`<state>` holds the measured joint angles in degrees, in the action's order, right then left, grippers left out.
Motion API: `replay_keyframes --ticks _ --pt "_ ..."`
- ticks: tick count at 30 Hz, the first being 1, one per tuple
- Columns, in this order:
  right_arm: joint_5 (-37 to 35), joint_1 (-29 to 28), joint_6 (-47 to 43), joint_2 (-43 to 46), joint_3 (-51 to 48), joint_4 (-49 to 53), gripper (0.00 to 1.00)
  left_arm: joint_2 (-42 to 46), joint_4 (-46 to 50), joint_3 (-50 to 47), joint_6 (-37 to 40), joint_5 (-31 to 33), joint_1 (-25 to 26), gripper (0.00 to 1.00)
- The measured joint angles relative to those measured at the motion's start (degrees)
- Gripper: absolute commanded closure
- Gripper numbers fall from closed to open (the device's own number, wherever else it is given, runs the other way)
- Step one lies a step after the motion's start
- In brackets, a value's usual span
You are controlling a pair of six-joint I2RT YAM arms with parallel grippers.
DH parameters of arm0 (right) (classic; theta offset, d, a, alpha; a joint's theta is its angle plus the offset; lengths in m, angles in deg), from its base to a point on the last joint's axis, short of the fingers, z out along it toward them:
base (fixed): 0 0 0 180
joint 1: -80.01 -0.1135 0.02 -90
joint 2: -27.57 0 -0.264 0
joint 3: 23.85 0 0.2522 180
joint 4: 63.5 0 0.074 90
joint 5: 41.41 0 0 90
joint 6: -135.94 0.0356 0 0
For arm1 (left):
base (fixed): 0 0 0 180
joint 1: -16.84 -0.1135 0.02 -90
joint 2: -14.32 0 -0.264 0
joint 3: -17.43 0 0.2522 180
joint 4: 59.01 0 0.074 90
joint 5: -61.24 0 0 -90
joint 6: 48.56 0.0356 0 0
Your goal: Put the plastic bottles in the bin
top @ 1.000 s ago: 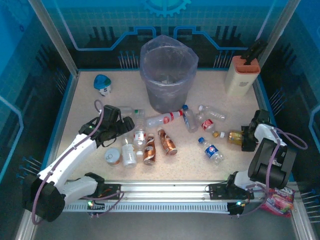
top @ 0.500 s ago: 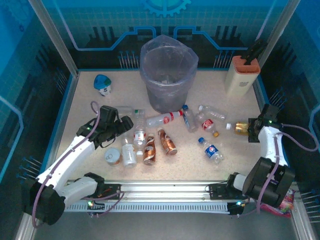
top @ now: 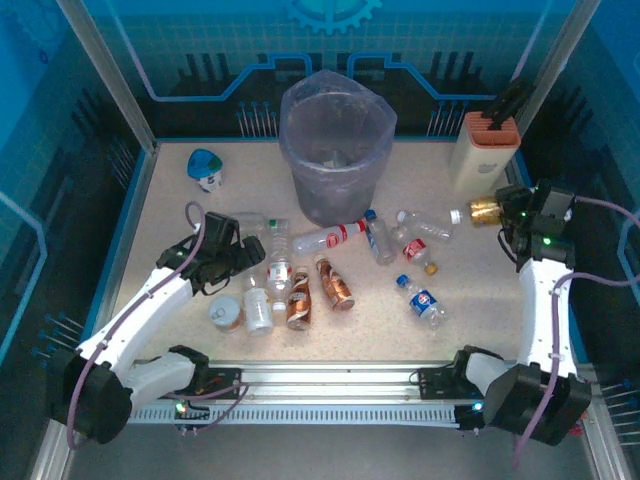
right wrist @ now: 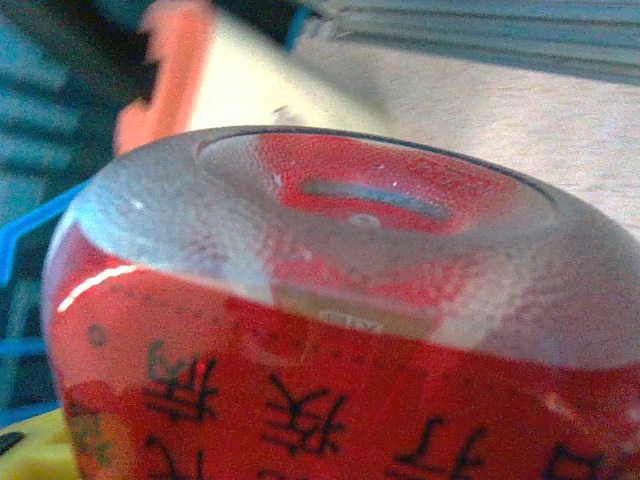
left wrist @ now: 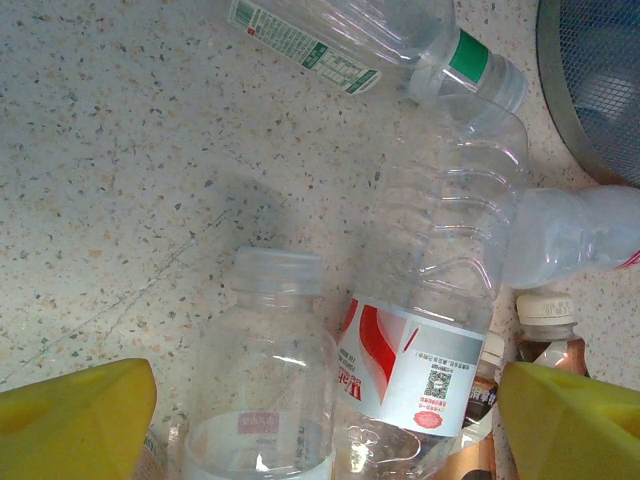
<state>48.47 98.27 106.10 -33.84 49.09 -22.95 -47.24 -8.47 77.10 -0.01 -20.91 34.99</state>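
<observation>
Plastic bottles [top: 330,238] lie scattered across the middle of the table [top: 480,310], in a loose band from 8 o'clock round to 3 o'clock. They sit just in front of the bin [top: 335,185], which stands at 12 o'clock by the far wall.

One copper-brown bottle [top: 483,210] is out at 2 o'clock, near the beige block [top: 480,160]. The right gripper [top: 502,212] is clamped across its body, white cap pointing toward the bin, and it looks clear of the table. Seen from that wrist, its base and red label crowd the lens.

At 8 o'clock the left gripper [top: 243,252] hovers with its yellow fingers [left wrist: 75,420] spread wide and nothing between them. Below it are a clear bottle with a red label [left wrist: 425,350] and a smaller pale-capped bottle [left wrist: 265,380], lying close side by side. A green-banded bottle [left wrist: 400,40] lies just beyond them.

To my eye these are empty, light things: thin walls that dent under a squeeze, with smooth round sides that could roll or squirt out of a grip. I'd take each one across the middle of the body, at the label, where it is widest and ribbed, not at the neck or cap. The clear ones look the softest. Packed this close, closing on one may well nudge its neighbour.
</observation>
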Motion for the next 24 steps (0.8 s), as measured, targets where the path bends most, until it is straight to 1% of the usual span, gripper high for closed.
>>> replay_keyframes --ticks 3,7,12,18,24 --pt "3.4 -4.8 -4.5 -2.7 3.5 -4.8 0.49 0.0 0.0 0.0 0.0 -0.2 0.0 0.1" --pt "8.9 -11.6 -10.8 -5.9 5.7 -15.6 0.49 0.8 -1.5 -0.9 0.0 -2.1 0.3 0.1" --pt "12.4 -19.0 -16.5 -11.0 10.6 -23.1 0.5 2.2 -2.6 -1.8 0.0 -4.0 0.9 0.11" --pt "14.1 -26.6 -23.2 -17.6 21.2 -25.9 0.48 4.7 -2.3 -2.0 -0.1 -4.3 1.0 0.11" --pt "17.2 -32.2 -34.5 -28.3 35.6 -24.1 0.47 5.9 2.4 -2.0 -0.1 -4.3 1.5 0.12"
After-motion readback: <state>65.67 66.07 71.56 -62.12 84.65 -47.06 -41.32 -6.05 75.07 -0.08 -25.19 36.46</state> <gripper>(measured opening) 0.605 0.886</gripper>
